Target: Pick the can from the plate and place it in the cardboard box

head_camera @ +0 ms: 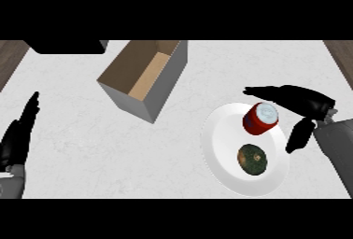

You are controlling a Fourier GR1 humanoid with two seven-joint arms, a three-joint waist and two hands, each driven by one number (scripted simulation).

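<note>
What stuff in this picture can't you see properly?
Head view:
- Inside the cardboard box: its floor partly hidden by its walls.
- A black thing at the top: cut off by the edge.
- The can: label too small to read.
- The right hand: touching the can or not, unclear.

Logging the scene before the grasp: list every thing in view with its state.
Red cylindrical metal can: upright on the plate, not held.
Round white plate: carrying can and fruit.
Dark green round fruit: on the plate, apart from the can.
Brown cardboard box: top open, left of the plate.
Black right hand: open, fingers and thumb bracketing the can.
Black left hand: open, resting at left edge.
</note>
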